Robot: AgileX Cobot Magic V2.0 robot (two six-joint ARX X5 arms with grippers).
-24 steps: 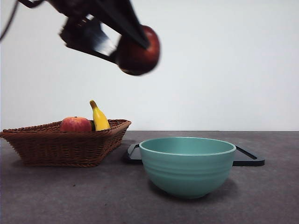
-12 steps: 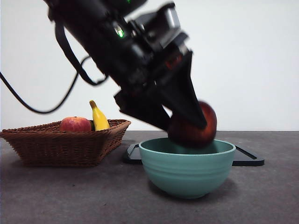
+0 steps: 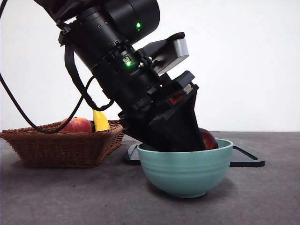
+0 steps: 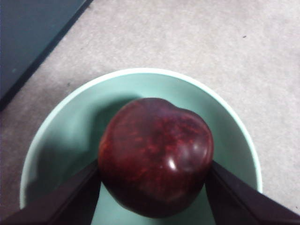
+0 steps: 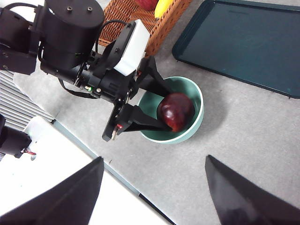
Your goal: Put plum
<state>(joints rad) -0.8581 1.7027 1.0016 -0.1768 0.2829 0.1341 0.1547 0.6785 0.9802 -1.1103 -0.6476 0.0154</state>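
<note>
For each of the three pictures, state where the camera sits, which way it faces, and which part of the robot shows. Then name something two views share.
Front view: low at table height, looking level across; the left arm reaches down into the green bowl.
Left wrist view: on the left arm, looking down; its jaws grip the plum.
Right wrist view: on the raised right arm, looking down; the open right gripper frames the left gripper.
All three share plum and bowl.

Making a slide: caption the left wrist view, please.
Left gripper holds the plum inside the green bowl.
</note>
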